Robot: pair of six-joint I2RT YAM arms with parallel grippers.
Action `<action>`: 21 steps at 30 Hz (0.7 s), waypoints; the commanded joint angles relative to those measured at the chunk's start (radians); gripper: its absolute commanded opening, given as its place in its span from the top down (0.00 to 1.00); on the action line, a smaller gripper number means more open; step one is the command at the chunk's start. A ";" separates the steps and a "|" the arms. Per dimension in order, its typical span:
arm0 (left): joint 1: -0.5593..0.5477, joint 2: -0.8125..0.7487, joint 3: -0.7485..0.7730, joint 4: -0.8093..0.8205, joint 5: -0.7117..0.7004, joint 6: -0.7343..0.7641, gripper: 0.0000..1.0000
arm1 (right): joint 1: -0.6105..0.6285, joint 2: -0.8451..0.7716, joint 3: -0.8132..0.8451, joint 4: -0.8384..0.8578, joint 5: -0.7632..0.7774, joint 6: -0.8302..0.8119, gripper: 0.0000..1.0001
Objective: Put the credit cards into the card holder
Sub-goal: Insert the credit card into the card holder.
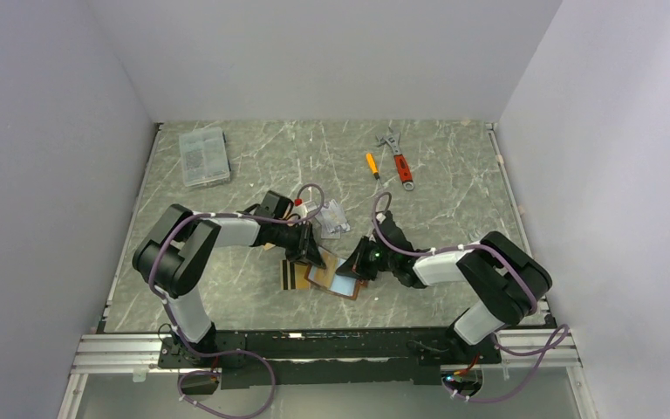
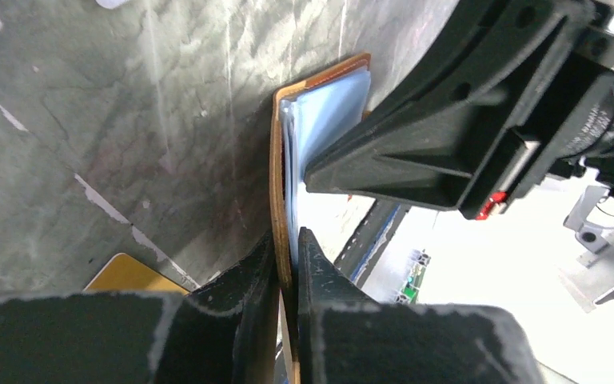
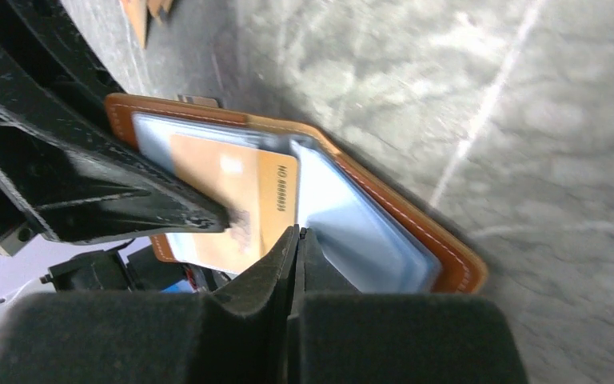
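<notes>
The tan-brown card holder lies open between both grippers, its clear sleeves facing up. My left gripper is shut on the holder's leather edge. An orange-gold credit card lies among the sleeves, and the left finger lies over it. My right gripper is shut, with its tips at that card's printed edge; nothing shows between them. A gold card with black stripes lies on the table left of the holder. Another gold card shows in the left wrist view.
A clear plastic box sits at the back left. A red-handled wrench and an orange screwdriver lie at the back. A clear packet lies behind the left gripper. Grey walls enclose the marbled table.
</notes>
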 commanded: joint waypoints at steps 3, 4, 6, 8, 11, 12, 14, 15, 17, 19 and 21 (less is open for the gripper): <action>0.008 -0.022 -0.034 0.139 0.103 -0.073 0.96 | -0.011 -0.044 -0.044 0.033 0.007 -0.008 0.96; 0.008 -0.022 -0.031 0.129 0.095 -0.066 0.96 | -0.011 -0.042 -0.040 0.029 0.007 -0.013 0.94; 0.008 -0.022 -0.029 0.113 0.084 -0.058 0.96 | -0.012 -0.033 -0.032 0.019 0.005 -0.014 0.95; 0.008 -0.022 -0.032 0.119 0.085 -0.060 0.96 | -0.012 -0.021 -0.021 0.008 0.004 -0.020 1.00; 0.008 -0.018 -0.036 0.148 0.104 -0.079 0.97 | -0.012 0.008 0.012 -0.038 0.008 -0.036 1.00; 0.009 -0.018 -0.035 0.159 0.114 -0.084 0.98 | -0.013 0.017 0.016 -0.049 0.010 -0.035 1.00; 0.011 -0.019 -0.036 0.173 0.127 -0.094 0.99 | -0.012 0.032 0.018 -0.038 -0.002 -0.031 1.00; 0.011 -0.017 -0.040 0.192 0.136 -0.107 0.99 | -0.012 0.036 0.024 -0.040 -0.005 -0.035 1.00; 0.011 -0.016 -0.046 0.211 0.146 -0.125 1.00 | -0.012 0.037 0.038 -0.044 -0.012 -0.045 1.00; 0.011 -0.015 -0.045 0.212 0.147 -0.128 0.99 | -0.012 0.026 0.045 -0.045 -0.012 -0.053 1.00; 0.010 -0.017 -0.044 0.203 0.141 -0.122 0.98 | -0.012 0.012 0.041 -0.032 -0.013 -0.050 1.00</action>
